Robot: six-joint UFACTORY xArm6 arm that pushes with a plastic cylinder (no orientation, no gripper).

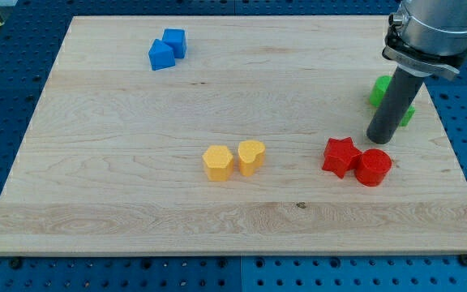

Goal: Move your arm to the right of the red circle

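The red circle (373,167) is a short red cylinder at the view's lower right of the wooden board (136,203). A red star (340,156) touches its left side. My tip (379,141) is the lower end of the dark rod. It rests on the board just above the red circle, slightly to its right, with a small gap between them. Green blocks (382,90) lie behind the rod and are partly hidden by it.
A yellow hexagon (217,163) and a yellow heart (251,156) sit side by side near the board's middle. Two blue blocks (167,49) touch each other at the view's top left. The board's right edge runs close to the red circle.
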